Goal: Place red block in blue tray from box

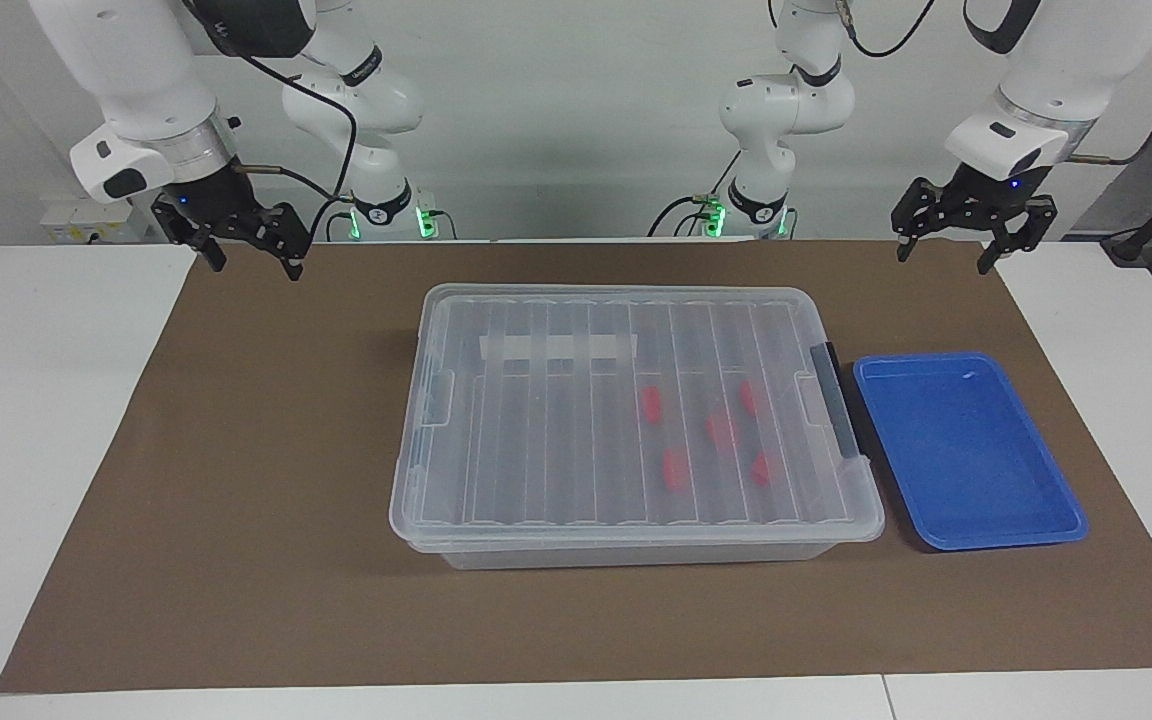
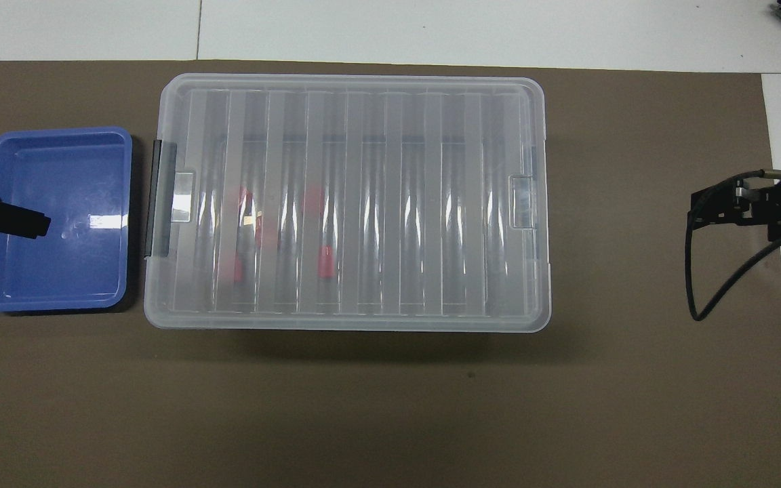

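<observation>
With the box (image 1: 636, 420) lidded and both grippers, left (image 1: 971, 240) and right (image 1: 248, 245), raised with fingers wide, nothing was begun; unlidding came next.

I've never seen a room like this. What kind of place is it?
Probably a robot lab: two white robot arms stand at a table with a brown mat, a clear box and a blue tray.

Lidded box (image 2: 350, 203) beside blue tray (image 2: 58, 285)

Red blocks (image 1: 676, 468) lie inside the lidded clear box (image 1: 626, 420); the empty blue tray (image 1: 966, 450) sits just beside its black-handled end
</observation>
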{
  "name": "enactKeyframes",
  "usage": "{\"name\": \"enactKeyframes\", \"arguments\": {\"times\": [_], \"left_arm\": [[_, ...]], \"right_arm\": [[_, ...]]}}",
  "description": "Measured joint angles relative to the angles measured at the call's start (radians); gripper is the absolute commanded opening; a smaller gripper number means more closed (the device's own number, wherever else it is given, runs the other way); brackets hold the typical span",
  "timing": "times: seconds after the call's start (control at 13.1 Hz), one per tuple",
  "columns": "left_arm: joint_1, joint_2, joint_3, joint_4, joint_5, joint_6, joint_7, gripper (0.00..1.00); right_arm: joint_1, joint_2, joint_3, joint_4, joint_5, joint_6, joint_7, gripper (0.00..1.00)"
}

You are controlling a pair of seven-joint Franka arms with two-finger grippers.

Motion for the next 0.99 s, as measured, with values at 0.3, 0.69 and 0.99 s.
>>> {"name": "enactKeyframes", "arguments": {"times": [0.3, 0.69, 0.99], "left_arm": [[0.000, 0.000, 0.000, -0.001, 0.000, 0.000, 0.000, 1.00], [0.005, -0.001, 0.003, -0.002, 0.000, 0.000, 0.000, 1.00], [0.007, -0.001, 0.003, -0.003, 0.000, 0.000, 0.000, 1.00]], "right_arm": [[0.000, 0.000, 0.000, 0.000, 0.000, 0.004, 0.000, 1.00], [0.000, 0.000, 0.000, -0.035, 0.000, 0.076, 0.000, 1.00], [0.038, 0.002, 0.001, -0.115, 0.000, 0.201, 0.008, 1.00]]}}
